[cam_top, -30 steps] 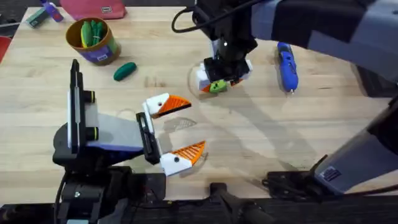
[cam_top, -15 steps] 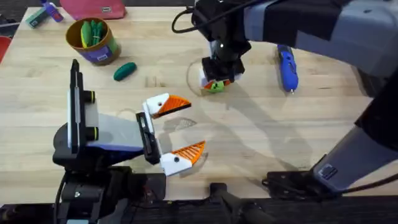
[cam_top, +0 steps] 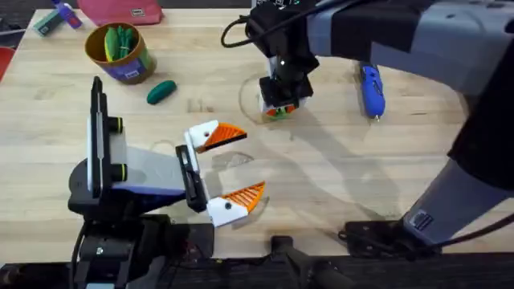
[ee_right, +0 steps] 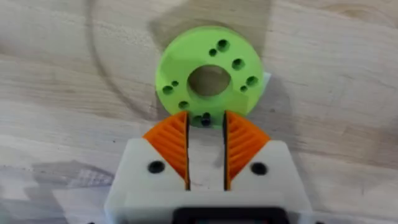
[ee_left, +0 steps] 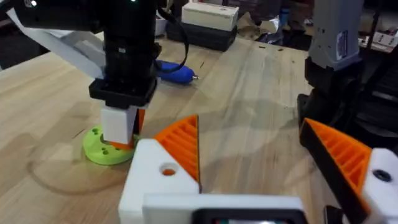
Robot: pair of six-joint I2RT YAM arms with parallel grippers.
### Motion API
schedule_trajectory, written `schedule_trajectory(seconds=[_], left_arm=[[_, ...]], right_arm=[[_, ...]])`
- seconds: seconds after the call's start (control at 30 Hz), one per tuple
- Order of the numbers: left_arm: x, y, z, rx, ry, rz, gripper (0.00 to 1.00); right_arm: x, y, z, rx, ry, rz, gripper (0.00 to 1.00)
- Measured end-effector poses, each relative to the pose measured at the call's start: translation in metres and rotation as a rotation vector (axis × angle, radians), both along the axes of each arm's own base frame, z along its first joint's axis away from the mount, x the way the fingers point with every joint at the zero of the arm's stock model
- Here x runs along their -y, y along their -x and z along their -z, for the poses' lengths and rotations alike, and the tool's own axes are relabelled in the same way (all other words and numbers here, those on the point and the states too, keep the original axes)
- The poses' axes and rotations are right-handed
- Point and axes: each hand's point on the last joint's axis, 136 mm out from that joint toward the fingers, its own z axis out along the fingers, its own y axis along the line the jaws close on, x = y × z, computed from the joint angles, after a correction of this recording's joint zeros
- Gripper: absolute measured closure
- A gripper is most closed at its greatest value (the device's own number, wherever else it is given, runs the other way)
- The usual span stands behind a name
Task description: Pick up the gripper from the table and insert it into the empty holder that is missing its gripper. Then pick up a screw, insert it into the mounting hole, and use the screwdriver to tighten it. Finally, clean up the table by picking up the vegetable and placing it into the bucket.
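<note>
My right gripper [cam_top: 279,107] reaches across to the far middle of the table and stands tip-down on the rim of a bright green disc [ee_right: 180,56] with holes. Its orange pads [ee_right: 171,146] sit close together, with a small dark screw [ee_right: 202,119] between the tips. My left gripper [cam_top: 250,160] rests open near the front; both its white finger bases carry orange ribbed tips, and one base shows a mounting hole [ee_left: 168,169]. An empty holder is out of view. The blue screwdriver [cam_top: 369,87] lies at the far right. The dark green vegetable [cam_top: 161,91] lies beside the bucket [cam_top: 120,52].
The bucket holds green pieces. A pink pouch [cam_top: 120,10] and small tools [cam_top: 55,18] lie at the table's far left edge. Boxes [ee_left: 208,22] stand beyond the table. Bare wood stretches between the two grippers and to the right front.
The right gripper's fingers have drawn together over the green disc, and the arm has shifted slightly towards the far edge. The left arm has not moved.
</note>
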Motion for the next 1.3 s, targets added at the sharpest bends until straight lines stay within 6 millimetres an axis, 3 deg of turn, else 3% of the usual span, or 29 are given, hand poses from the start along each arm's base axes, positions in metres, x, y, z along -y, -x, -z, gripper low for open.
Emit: schedule_trajectory(seconds=[0.53, 0.73, 1.13, 1.3], left_arm=[[0.0, 0.0, 0.0, 0.0, 0.0, 0.0, 0.015], [0.0, 0.0, 0.0, 0.0, 0.0, 0.0, 0.014], [0.0, 0.0, 0.0, 0.0, 0.0, 0.0, 0.014], [0.0, 0.0, 0.0, 0.0, 0.0, 0.0, 0.014]], right_arm=[[-0.002, -0.005, -0.001, 0.021, -0.006, 0.002, 0.869], [-0.001, -0.006, -0.001, 0.026, -0.003, 0.003, 0.988], [0.0, -0.005, -0.002, 0.019, 0.004, 0.006, 0.995], [0.002, -0.002, -0.017, 0.001, 0.017, 0.005, 0.995]])
